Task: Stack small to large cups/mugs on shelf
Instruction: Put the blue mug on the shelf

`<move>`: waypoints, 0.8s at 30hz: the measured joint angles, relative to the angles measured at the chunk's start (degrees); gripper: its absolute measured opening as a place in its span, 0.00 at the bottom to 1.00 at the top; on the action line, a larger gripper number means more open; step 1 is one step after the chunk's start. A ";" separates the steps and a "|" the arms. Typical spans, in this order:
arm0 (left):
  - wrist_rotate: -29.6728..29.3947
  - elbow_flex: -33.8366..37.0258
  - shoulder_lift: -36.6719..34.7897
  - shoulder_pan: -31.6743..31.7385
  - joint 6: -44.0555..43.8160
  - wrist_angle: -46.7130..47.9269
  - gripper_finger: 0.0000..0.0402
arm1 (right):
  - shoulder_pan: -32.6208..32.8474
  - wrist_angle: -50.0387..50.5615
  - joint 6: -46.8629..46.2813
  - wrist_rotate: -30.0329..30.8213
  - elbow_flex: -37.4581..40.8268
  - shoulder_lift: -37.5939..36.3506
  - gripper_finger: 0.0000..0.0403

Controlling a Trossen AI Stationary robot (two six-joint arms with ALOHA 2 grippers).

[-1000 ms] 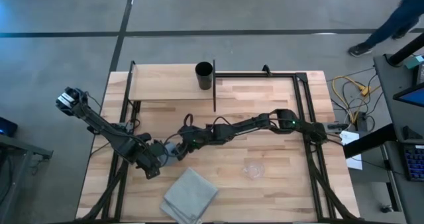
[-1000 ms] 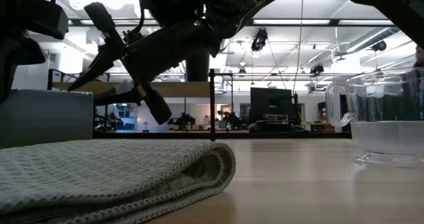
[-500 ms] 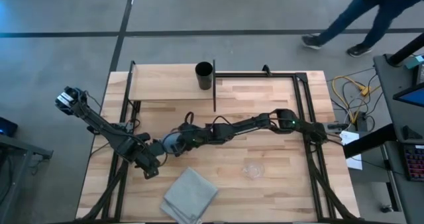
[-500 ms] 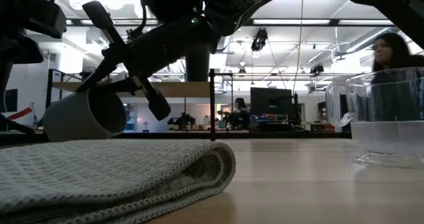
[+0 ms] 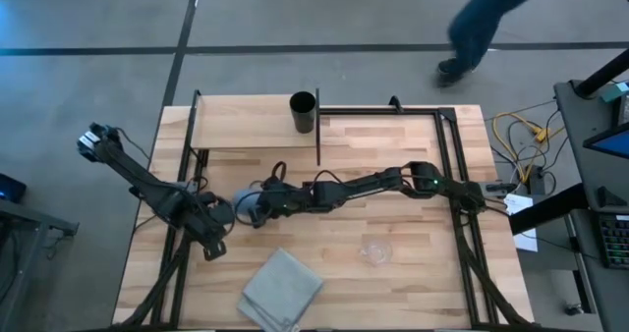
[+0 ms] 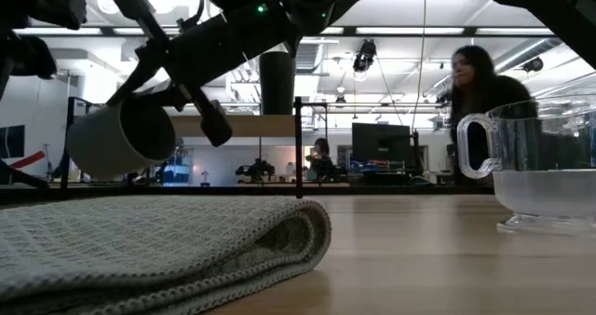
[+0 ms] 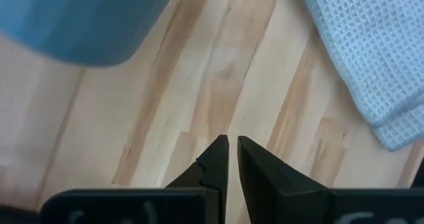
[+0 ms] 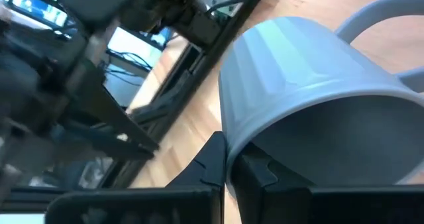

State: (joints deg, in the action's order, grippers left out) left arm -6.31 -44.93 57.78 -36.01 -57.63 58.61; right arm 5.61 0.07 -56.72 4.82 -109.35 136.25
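The blue-grey mug (image 5: 243, 208) hangs tipped above the table's left middle, with my right gripper (image 5: 259, 214) shut on it; the low view shows the mug (image 6: 119, 138) clear of the wood. My left gripper (image 5: 210, 246) hovers shut just left of it, holding nothing, over bare wood (image 7: 225, 71). The black cup (image 5: 303, 112) stands upright on the pale shelf (image 5: 246, 126) at the far side. The clear glass cup (image 5: 375, 251) stands on the table toward the near right. My right gripper pinches the mug's rim (image 8: 246, 139), one finger (image 8: 260, 171) inside the mouth and one finger (image 8: 211, 159) outside the wall. The fingers come nearly level from the table's right. The mug is lifted clear and tipped, mouth toward the gripper.
A folded grey cloth (image 5: 283, 289) lies at the near edge, right below the lifted mug in the low view. Thin black uprights (image 5: 317, 126) stand at the shelf's ends. A person (image 6: 484, 101) is in the room behind the table.
My right gripper has shut on the mug's rim and raised it. The mug, upright on the table a second ago, has tipped over and now hangs clear. My left gripper has drawn back a little toward the table's left edge.
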 joint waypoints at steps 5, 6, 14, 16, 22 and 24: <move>-0.28 0.00 -3.48 0.00 -0.46 2.66 0.05 | 0.03 9.03 0.20 0.14 -2.83 0.02 0.02; -0.32 0.00 -4.11 0.00 -0.46 2.68 0.05 | 0.08 11.89 0.22 0.19 -4.19 0.02 0.02; -5.06 0.00 -7.66 0.00 -0.49 2.62 0.05 | 0.26 34.16 6.74 1.32 -19.90 -0.01 0.02; -5.17 0.00 -7.92 0.00 -0.48 2.63 0.05 | 0.26 39.65 8.40 2.58 -24.26 -0.07 0.02; -6.99 0.00 -8.09 0.00 -0.45 2.90 0.05 | 0.24 46.66 8.96 5.79 -25.05 -2.37 0.02; -7.34 -0.02 -8.12 0.00 -0.46 2.99 0.05 | 0.24 47.58 9.81 5.85 -25.44 -2.55 0.02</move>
State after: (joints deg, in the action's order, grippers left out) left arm -13.65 -44.95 49.66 -36.01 -58.08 61.59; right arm 5.85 47.64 -46.90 10.68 -134.78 133.70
